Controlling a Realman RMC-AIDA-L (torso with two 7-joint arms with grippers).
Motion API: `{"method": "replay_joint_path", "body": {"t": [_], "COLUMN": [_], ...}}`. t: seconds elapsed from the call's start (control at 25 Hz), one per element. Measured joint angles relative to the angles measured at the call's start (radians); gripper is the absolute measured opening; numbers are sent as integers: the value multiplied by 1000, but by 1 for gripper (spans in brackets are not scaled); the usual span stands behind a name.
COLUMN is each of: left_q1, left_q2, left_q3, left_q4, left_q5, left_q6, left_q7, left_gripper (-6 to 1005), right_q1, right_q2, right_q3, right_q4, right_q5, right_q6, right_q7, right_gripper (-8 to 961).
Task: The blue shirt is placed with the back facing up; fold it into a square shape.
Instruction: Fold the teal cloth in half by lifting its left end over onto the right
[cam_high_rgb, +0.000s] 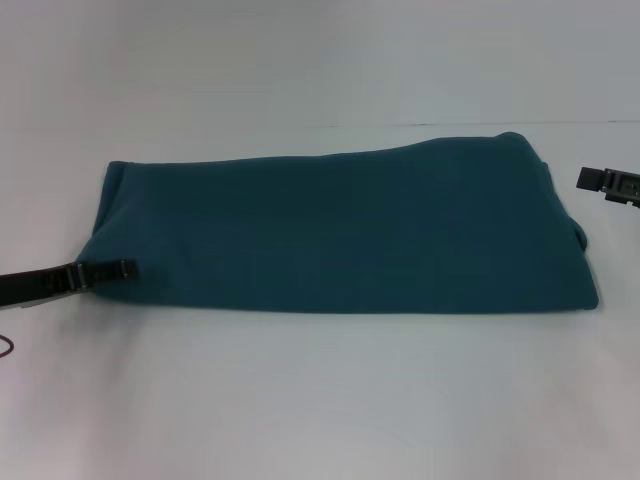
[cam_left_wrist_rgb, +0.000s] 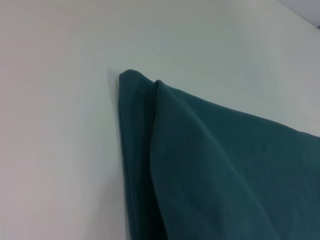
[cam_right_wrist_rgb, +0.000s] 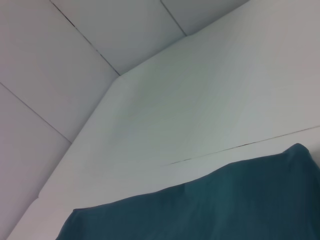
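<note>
Left gripper of mine sits at the near left corner of the blue shirt, fingers open at its edge; shirt lies on the table as a long band, so one crosswise fold remains; right gripper waits beside the far end, grip unclear.

Left gripper low, reaching inward; right gripper raised.
</note>
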Motion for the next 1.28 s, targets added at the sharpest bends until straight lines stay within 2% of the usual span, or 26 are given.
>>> {"method": "replay_joint_path", "body": {"t": [0.36, 0.48, 0.92, 1.12, 1.28], "left_q1": [1, 4, 2, 7, 16], "left_q2": [0, 0, 0, 3, 12], "left_q3": [-5, -9, -6, -10, -32], "left_q4": [2, 2, 3, 4, 15], "left_q5": [-2, -7, -2, -1, 3], "left_q6": [-17, -24, -39, -59, -68], "left_q7": [0, 1, -1, 2, 5], "left_gripper": [811, 630, 374, 169, 44], "right_q1": [-1, -2, -6, -5, 4], "right_q2": [0, 0, 0, 6, 14], "right_q3": [2, 2, 2, 2, 2], "right_q4": [0, 0, 0, 2, 8], "right_q5": [0, 0, 0, 0, 0], "right_q6": [-1, -3, -6, 2, 7], "right_q7": [0, 0, 0, 0, 0], "right_gripper": [853, 852, 847, 845, 843]}}
